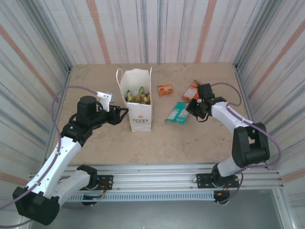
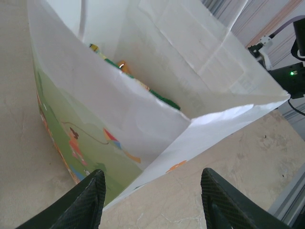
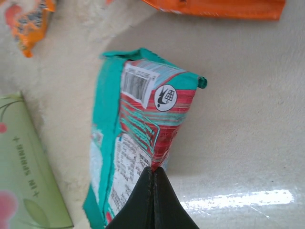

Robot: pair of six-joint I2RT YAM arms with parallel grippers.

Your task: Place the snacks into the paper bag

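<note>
The right hand (image 3: 153,177) is clamped on an edge of the teal snack packet (image 3: 143,119), tilted up from the desk (image 3: 248,119) to the right of the white paper bag (image 1: 141,119). The left hand (image 2: 152,200), fingers apart, straddles the bag's corner. This looks like the pick-up step; next the packet needs carrying over the bag's open top.

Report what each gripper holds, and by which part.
The right gripper pinches the teal packet by its near edge. The left gripper is open beside the paper bag, holding nothing.
</note>
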